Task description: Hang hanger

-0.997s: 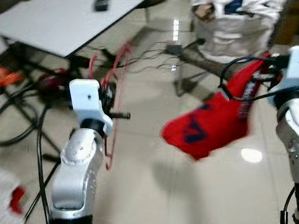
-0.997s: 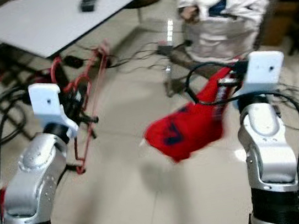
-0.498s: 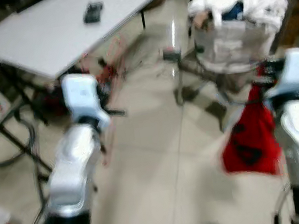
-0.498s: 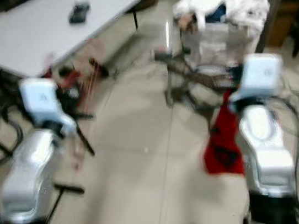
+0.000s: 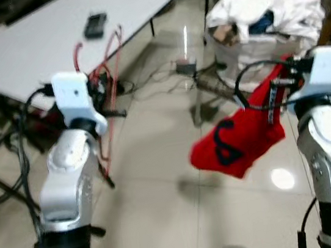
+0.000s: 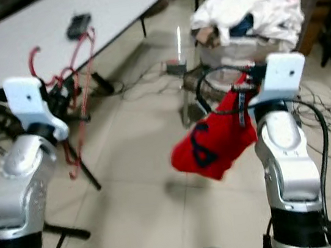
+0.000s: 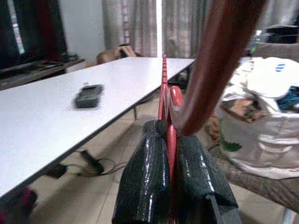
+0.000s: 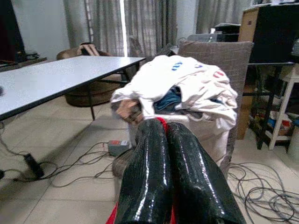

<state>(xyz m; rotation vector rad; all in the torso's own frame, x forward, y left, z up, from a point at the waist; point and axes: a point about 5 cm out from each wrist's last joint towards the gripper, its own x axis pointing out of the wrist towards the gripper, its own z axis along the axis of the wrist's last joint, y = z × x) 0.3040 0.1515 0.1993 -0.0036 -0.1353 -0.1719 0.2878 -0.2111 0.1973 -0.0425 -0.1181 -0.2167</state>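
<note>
A red hanger (image 5: 108,83) of plastic stands upright in my left gripper (image 7: 170,140), whose fingers (image 7: 145,172) are shut on its stem; its hook (image 7: 219,60) curves close over the wrist camera. My left gripper (image 5: 108,101) is held out in front of the white table. My right gripper (image 8: 164,135) is shut on a red garment (image 5: 238,138) with a dark print, which hangs from it over the floor at the right.
A white table (image 5: 31,44) with a black phone (image 5: 95,24) on it stands at the left, with cables (image 5: 165,75) on the floor by it. A chair piled with white clothes (image 5: 266,5) is ahead right. Tiled floor (image 5: 156,187) lies between.
The camera has swung, so the whole scene has shifted. The red garment has swung out to the left below my right gripper. The hanger stays in my left gripper.
</note>
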